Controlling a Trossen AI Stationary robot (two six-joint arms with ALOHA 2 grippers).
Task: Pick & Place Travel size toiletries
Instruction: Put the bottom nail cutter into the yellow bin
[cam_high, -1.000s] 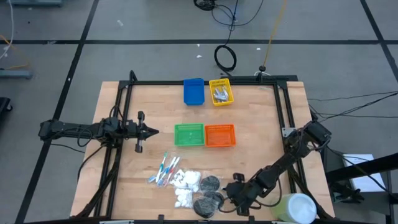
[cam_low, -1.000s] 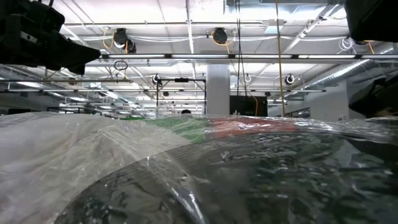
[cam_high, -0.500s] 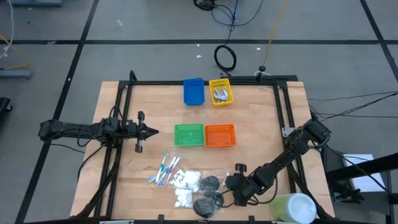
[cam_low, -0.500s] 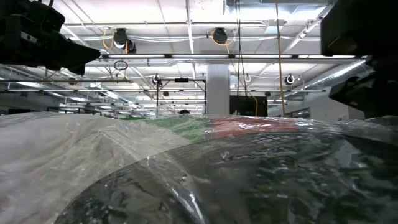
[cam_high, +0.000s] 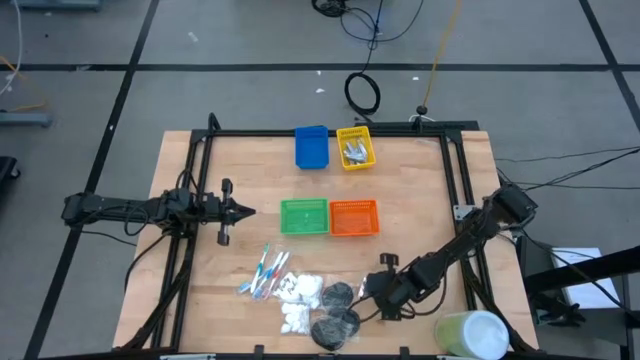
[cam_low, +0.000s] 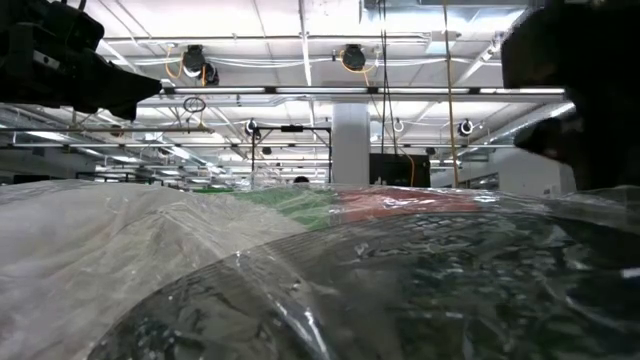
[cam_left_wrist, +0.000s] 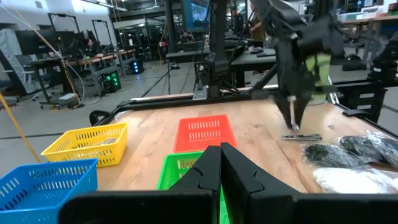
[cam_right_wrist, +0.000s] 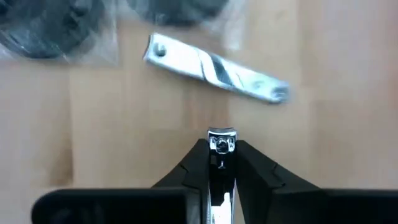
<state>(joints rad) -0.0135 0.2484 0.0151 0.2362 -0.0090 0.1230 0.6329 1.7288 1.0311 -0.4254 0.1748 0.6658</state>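
Near the table's near edge lie blue, red and white toothbrush sticks (cam_high: 262, 272), white pads (cam_high: 298, 291) and black discs in clear wrap (cam_high: 338, 296). My right gripper (cam_high: 381, 297) hangs just right of the discs, shut on a small silvery clipper-like piece (cam_right_wrist: 221, 144). A second silvery piece (cam_right_wrist: 214, 67) lies flat on the wood in front of it (cam_left_wrist: 303, 137). More silvery pieces lie in the yellow bin (cam_high: 355, 150). My left gripper (cam_high: 240, 210) waits shut over the table's left part, touching nothing. My right gripper pinches the silvery piece between its two fingers (cam_right_wrist: 252, 163). Only the riveted end (cam_right_wrist: 221, 142) sticks out past the fingertips. The fingers point down from above. In the left wrist view the fingertips (cam_left_wrist: 294, 119) hang a little above the wood, so the piece is lifted clear.
A blue bin (cam_high: 311, 146) stands beside the yellow one at the far edge, with green (cam_high: 304, 216) and orange (cam_high: 354, 217) bins mid-table. A large pale green cylinder (cam_high: 470, 333) sits at the near right corner. Wrapped packets (cam_low: 400, 290) fill the low view.
My right gripper has moved from the table's near edge toward the far edge, staying beside the black discs. Its arm has come further into the low view. The piles and bins have stayed put.
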